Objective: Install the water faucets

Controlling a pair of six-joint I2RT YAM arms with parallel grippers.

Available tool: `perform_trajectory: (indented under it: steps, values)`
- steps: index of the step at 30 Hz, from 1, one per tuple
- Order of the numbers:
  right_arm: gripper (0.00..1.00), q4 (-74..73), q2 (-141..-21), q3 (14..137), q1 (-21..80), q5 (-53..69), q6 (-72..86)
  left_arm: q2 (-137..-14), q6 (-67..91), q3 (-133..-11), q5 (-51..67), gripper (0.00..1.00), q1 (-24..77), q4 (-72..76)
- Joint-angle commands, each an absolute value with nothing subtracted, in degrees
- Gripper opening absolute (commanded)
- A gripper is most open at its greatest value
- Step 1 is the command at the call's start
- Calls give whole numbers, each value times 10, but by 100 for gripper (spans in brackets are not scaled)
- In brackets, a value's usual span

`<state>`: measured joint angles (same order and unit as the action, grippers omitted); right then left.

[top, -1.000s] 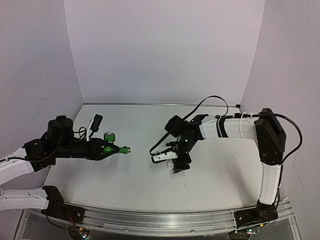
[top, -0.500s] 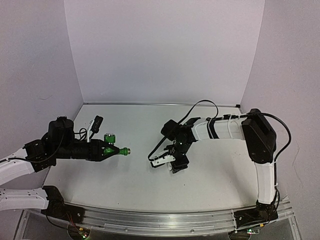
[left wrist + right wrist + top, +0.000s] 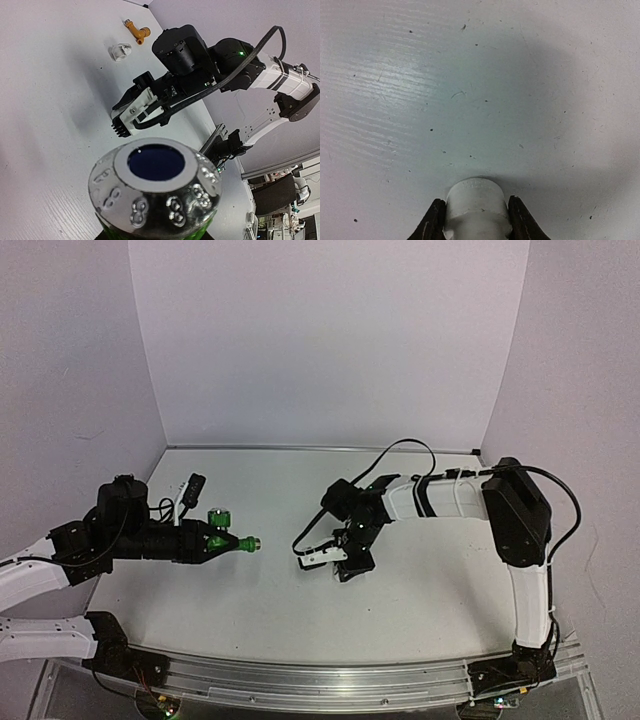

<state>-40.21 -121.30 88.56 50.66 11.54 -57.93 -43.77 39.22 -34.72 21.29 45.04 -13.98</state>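
Note:
My left gripper (image 3: 203, 541) is shut on the green faucet (image 3: 222, 534) and holds it above the table, its spout end pointing right. Up close in the left wrist view is that faucet's silvery end (image 3: 155, 185); the fingers do not show there. My right gripper (image 3: 345, 567) points down at the table's middle. In the right wrist view its two fingers (image 3: 433, 220) press against both sides of a white pipe fitting (image 3: 477, 210) that rests on the table. The yellow faucet (image 3: 137, 32) lies on the far side beside another white fitting (image 3: 120, 51).
A small black-and-white part (image 3: 190, 485) sits on top of my left gripper. Walls close the table (image 3: 430, 580) in on three sides. An aluminium rail (image 3: 330, 685) runs along the near edge. My right arm (image 3: 225, 65) fills the middle of the left wrist view.
My right gripper has moved slightly left and closed from wide open onto the white pipe fitting. The left gripper and green faucet have stayed put.

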Motion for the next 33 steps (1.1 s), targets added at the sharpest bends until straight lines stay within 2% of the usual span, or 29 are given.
perform_trajectory:
  steps: [1, 7, 10, 13, 20, 26, 29, 33]
  values:
    - [0, -389, -1179, 897, 499, 148, -425, -435, 414, -355, 213, 0, 447, -106]
    - [0, -270, -1043, 783, 480, 216, -266, -481, 459, -376, 236, 0, 446, -58]
    - [0, -170, -966, 712, 467, 183, -158, -513, 473, -403, 244, 0, 446, -50]
    - [0, -153, -904, 700, 453, 163, -83, -536, 488, -429, 246, 0, 444, -38]
    - [0, -92, -748, 644, 448, 184, -93, -620, 547, -505, 314, 0, 443, 37]
    - [0, 5, -647, 599, 448, 322, -132, -687, 613, -571, 409, 0, 444, 93]
    - [0, 71, -624, 585, 448, 385, -147, -705, 658, -583, 445, 0, 445, 137]
    - [0, 79, -651, 615, 448, 439, -168, -719, 725, -585, 462, 0, 446, 184]
